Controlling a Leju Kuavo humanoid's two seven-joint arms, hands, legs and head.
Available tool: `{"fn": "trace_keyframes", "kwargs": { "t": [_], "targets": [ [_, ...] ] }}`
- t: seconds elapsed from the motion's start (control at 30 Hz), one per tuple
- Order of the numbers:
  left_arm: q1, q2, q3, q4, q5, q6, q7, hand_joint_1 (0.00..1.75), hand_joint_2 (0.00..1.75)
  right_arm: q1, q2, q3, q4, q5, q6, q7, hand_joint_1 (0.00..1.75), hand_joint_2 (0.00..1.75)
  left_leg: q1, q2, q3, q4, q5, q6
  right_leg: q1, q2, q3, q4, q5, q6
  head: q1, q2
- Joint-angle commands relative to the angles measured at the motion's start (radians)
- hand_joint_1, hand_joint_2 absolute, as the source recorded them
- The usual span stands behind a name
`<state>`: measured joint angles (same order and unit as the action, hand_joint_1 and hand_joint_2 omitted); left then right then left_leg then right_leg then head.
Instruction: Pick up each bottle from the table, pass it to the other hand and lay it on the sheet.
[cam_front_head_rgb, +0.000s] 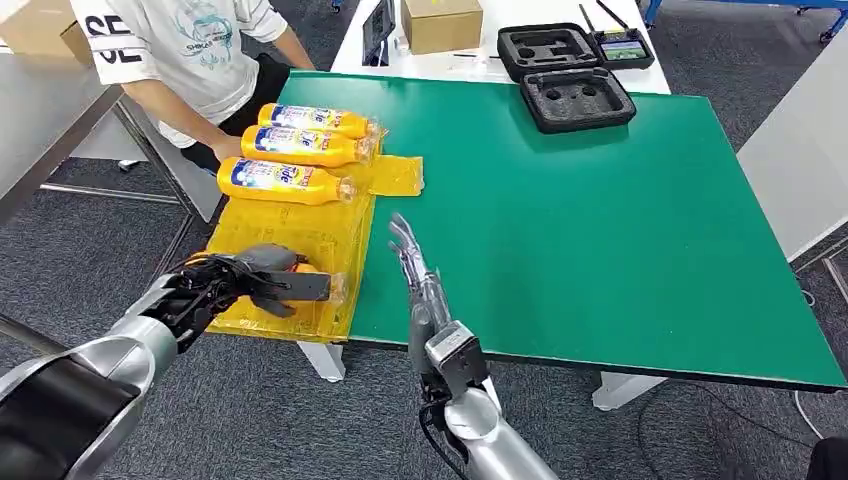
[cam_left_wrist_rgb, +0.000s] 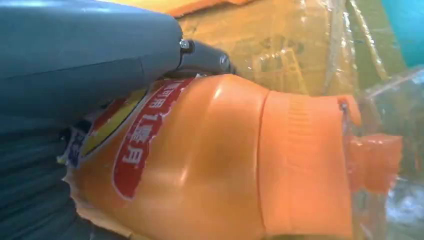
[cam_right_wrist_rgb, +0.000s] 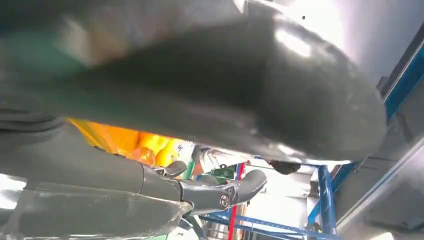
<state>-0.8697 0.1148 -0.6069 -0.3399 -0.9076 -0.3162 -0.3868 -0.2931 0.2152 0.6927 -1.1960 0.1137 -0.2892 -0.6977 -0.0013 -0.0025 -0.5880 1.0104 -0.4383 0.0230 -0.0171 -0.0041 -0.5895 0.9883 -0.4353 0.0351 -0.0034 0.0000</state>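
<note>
Left hand (cam_front_head_rgb: 262, 276) grips an orange bottle (cam_left_wrist_rgb: 210, 165) over the sheet (cam_front_head_rgb: 300, 240); right hand (cam_front_head_rgb: 412, 262) seemingly empty, fingers extended.

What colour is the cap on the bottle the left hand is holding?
Clear, unlike the orange bottle body; the cap shows best in the left wrist view.

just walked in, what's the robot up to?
The left hand holds an orange bottle low over the near end of the yellow sheet. Three bottles already lie at its far end, by a seated person. The right hand is open over the green table.
</note>
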Motion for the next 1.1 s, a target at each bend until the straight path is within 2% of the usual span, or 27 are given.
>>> {"fn": "trace_keyframes", "kwargs": {
  "t": [0.03,0.47,0.6,0.63,0.67,0.7,0.77,0.8,0.83,0.9,0.93,0.97,1.0,1.1],
  "targets": [
    [0.012,-0.021,0.043,0.06,0.043,-0.056,-0.031,0.0,0.0,-0.055,-0.015,0.027,0.079,0.013,-0.003,0.0,0.0,0.0,0.002,0.002,0.005,-0.001,-0.001,-0.001,0.002,0.002,0.005,-0.003,0.0,-0.002,0.0,0.0],
    [0.034,-0.001,0.083,0.05,0.109,-0.095,-0.093,0.0,0.0,-0.048,-0.018,0.022,0.094,0.014,0.002,0.0,0.0,0.0,0.001,0.001,0.006,-0.002,0.0,-0.001,0.001,0.0,0.006,-0.002,0.0,-0.001,0.0,0.0],
    [0.065,-0.016,0.169,0.01,0.186,0.116,-0.183,0.0,0.0,-0.036,-0.019,0.014,0.093,0.022,0.002,0.0,0.0,0.0,0.0,0.001,0.007,-0.002,0.0,-0.001,0.0,0.0,0.007,-0.002,0.0,-0.001,0.0,0.0],
    [0.075,-0.026,0.183,-0.007,0.175,0.298,-0.192,0.0,0.0,-0.032,-0.016,0.006,0.094,0.023,0.01,0.0,0.0,0.0,0.002,0.003,0.009,-0.003,0.0,-0.002,0.002,0.002,0.01,-0.004,0.001,-0.003,0.0,0.0],
    [0.077,-0.031,0.181,-0.012,0.151,0.415,-0.191,0.0,0.0,-0.032,-0.013,0.003,0.098,0.026,0.019,0.0,0.0,0.0,0.002,0.0,0.007,-0.002,0.0,-0.002,0.002,-0.001,0.009,-0.003,0.001,-0.002,0.0,0.0],
    [0.087,-0.038,0.193,-0.031,0.118,0.653,-0.17,0.0,0.0,-0.033,-0.007,0.003,0.107,0.033,0.03,0.0,0.0,0.0,0.001,-0.001,0.006,-0.001,0.0,-0.001,0.001,-0.002,0.008,-0.002,0.0,-0.001,0.0,0.0],
    [0.103,-0.042,0.219,-0.049,0.075,0.977,-0.171,0.0,0.0,-0.043,0.002,0.012,0.125,0.035,0.046,0.0,0.0,0.0,0.002,0.0,0.005,0.0,0.0,-0.001,0.002,-0.002,0.006,-0.002,0.0,-0.001,0.0,0.0],
    [0.138,-0.016,0.274,-0.174,-0.083,1.014,-0.11,0.0,0.0,-0.049,0.008,0.018,0.135,0.034,0.054,0.001,0.0,0.0,0.002,-0.001,0.005,0.0,-0.001,-0.002,0.003,-0.002,0.006,-0.002,0.0,-0.002,0.0,0.0],
    [0.216,-0.053,0.504,-0.348,-0.199,1.014,-0.145,0.0,0.0,-0.056,0.015,0.026,0.149,0.032,0.065,0.003,0.0,0.0,0.001,0.0,0.005,-0.001,0.0,-0.001,0.001,-0.001,0.005,-0.001,0.0,-0.001,0.0,0.0],
    [0.266,-0.1,0.671,-0.48,-0.357,1.014,-0.196,0.0,0.0,-0.065,0.018,0.041,0.166,0.034,0.081,0.006,0.0,0.0,0.001,0.001,0.005,-0.001,-0.001,-0.001,0.001,0.0,0.005,-0.002,0.0,-0.001,0.0,0.0],
    [0.288,-0.146,0.802,-0.579,-0.443,1.014,-0.277,0.0,0.0,-0.072,0.021,0.049,0.18,0.034,0.088,0.006,0.0,0.0,0.001,0.0,0.003,-0.001,0.0,-0.001,0.001,-0.001,0.004,-0.001,0.0,-0.001,0.0,0.0],
    [0.306,-0.179,0.861,-0.665,-0.477,1.014,-0.311,0.0,0.0,-0.077,0.022,0.054,0.189,0.033,0.094,0.006,0.0,0.0,0.002,0.001,0.006,-0.001,-0.001,-0.002,0.002,0.0,0.006,-0.002,0.0,-0.002,-0.001,0.0],
    [0.306,-0.179,0.861,-0.665,-0.477,1.014,-0.311,0.0,0.0,-0.077,0.022,0.054,0.189,0.033,0.094,0.006,0.0,0.0,0.001,-0.004,0.002,0.001,0.0,-0.001,0.002,-0.005,0.004,-0.001,-0.001,-0.001,0.0,0.0],
    [0.317,-0.187,0.865,-0.721,-0.455,1.014,-0.311,0.0,0.0,-0.081,0.024,0.056,0.198,0.03,0.098,0.008,0.0,0.0,0.002,0.002,0.0,0.002,-0.001,-0.001,0.002,0.001,0.0,0.0,0.0,-0.001,0.0,0.0]
  ]
}}
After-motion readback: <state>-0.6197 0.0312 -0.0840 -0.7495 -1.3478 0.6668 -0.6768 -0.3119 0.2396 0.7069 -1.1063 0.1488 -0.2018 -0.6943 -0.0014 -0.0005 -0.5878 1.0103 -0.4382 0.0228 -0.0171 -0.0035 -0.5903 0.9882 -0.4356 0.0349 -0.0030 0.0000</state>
